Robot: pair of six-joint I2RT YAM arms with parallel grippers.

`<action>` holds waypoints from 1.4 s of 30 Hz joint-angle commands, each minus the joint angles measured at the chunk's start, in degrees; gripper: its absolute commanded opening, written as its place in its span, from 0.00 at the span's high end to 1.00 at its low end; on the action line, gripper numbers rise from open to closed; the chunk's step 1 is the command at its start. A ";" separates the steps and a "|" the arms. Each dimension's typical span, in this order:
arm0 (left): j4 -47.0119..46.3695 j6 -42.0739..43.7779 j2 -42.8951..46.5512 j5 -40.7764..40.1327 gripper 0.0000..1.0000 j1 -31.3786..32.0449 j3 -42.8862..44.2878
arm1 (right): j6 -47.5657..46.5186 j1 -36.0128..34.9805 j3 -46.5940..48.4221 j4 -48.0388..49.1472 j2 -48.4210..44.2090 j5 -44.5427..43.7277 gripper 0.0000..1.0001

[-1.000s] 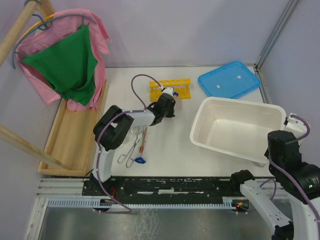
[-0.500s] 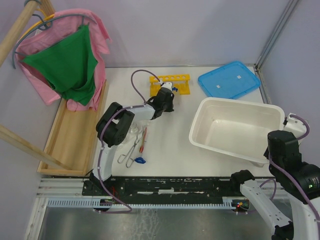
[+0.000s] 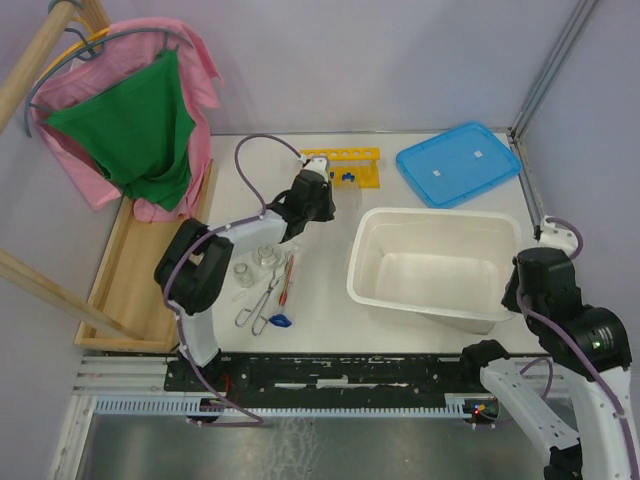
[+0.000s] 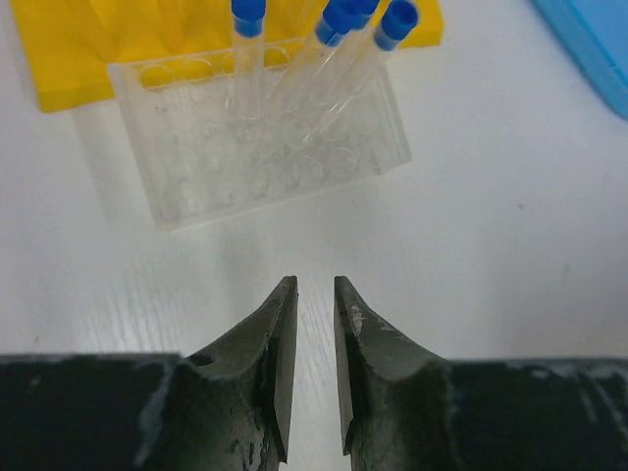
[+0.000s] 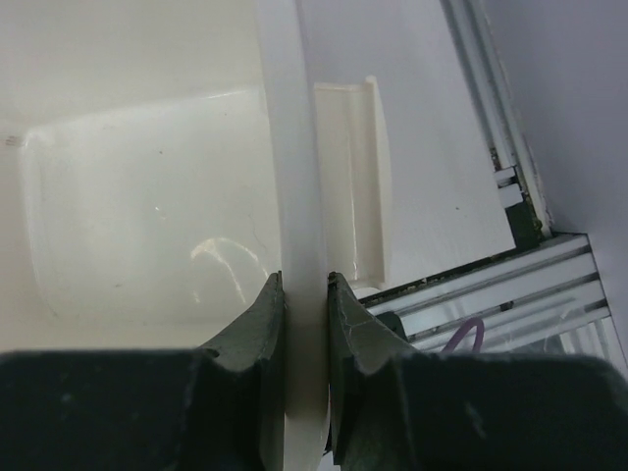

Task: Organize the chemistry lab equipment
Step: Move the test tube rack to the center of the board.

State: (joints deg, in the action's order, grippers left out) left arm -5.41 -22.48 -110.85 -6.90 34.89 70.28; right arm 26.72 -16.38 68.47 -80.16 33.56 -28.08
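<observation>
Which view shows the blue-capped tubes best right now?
Left wrist: the blue-capped tubes stand close up at the top of frame, caps and clear bodies distinct, just beyond the open left hand. The top view shows them only as blue specks in front of the yellow rack. The right wrist view shows none, only the white tub.

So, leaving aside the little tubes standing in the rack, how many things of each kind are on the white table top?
Yellow rack: 1
Clear rack: 1
Glass flasks: 2
Metal tongs: 1
Red rod: 1
White tub: 1
Blue lid: 1
Small blue item beside the tongs, too small to identify: 1
Total: 9
</observation>
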 commanded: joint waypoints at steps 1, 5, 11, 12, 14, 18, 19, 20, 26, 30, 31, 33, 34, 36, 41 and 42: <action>-0.72 -0.78 13.58 -0.50 0.71 0.07 -5.10 | 0.87 -0.08 -1.67 10.71 3.77 7.46 0.99; 2.81 -1.41 23.45 -1.06 0.71 0.17 -11.85 | 0.08 0.02 -4.09 15.51 6.84 9.00 0.99; 6.19 -1.85 39.62 -1.04 0.71 0.70 -24.74 | -2.20 -0.06 -7.55 21.76 13.66 9.35 0.99; 7.19 -1.96 41.99 -1.31 0.71 0.73 -26.30 | -2.29 -0.05 -7.83 22.33 15.07 9.42 0.99; 9.47 -2.00 46.31 -1.97 0.71 0.70 -28.39 | -2.26 -0.08 -8.32 23.80 17.33 10.04 0.99; 14.45 -1.44 53.22 -2.85 0.71 0.92 -29.82 | -2.41 -0.08 -8.78 25.12 20.67 11.26 0.95; 15.75 -1.35 54.40 -3.12 0.71 0.95 -29.89 | -2.50 -0.03 -8.52 24.80 20.71 11.12 0.94; 16.93 -1.34 55.52 -3.40 0.71 1.00 -30.04 | -2.58 -0.10 -8.37 24.77 20.24 10.73 0.92; 18.13 -2.42 58.54 -2.63 0.70 1.20 -31.54 | -2.73 -0.05 -7.78 23.03 15.73 7.79 0.71; 18.56 -2.89 58.49 -1.88 0.70 1.27 -32.04 | -2.73 -0.05 -7.01 21.67 14.01 8.67 0.54; 18.66 -3.04 58.67 -1.77 0.70 1.23 -32.16 | -2.84 -0.09 -6.96 21.50 13.62 8.99 0.51; 18.94 -3.29 58.99 -1.80 0.70 1.28 -32.31 | -2.86 -0.02 -6.92 21.14 13.17 9.55 0.47; 19.15 -3.42 59.28 -1.73 0.70 1.29 -32.31 | -2.79 -0.05 -6.66 20.61 13.05 9.42 0.46; 19.61 -3.78 59.94 -1.46 0.71 1.28 -32.39 | -2.52 -0.03 -6.36 20.34 12.14 9.54 0.46; 23.43 -5.03 61.37 -0.41 0.71 1.60 -32.22 | -2.48 -0.06 -3.77 21.36 8.06 13.40 0.42; 24.36 -5.22 61.55 -0.65 0.71 1.56 -32.34 | -2.94 -0.05 -3.05 22.13 7.15 15.39 0.41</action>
State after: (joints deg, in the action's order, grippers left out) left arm 16.16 -24.60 -51.13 -8.40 35.94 38.02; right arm 24.16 -16.45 60.45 -60.23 44.38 -16.73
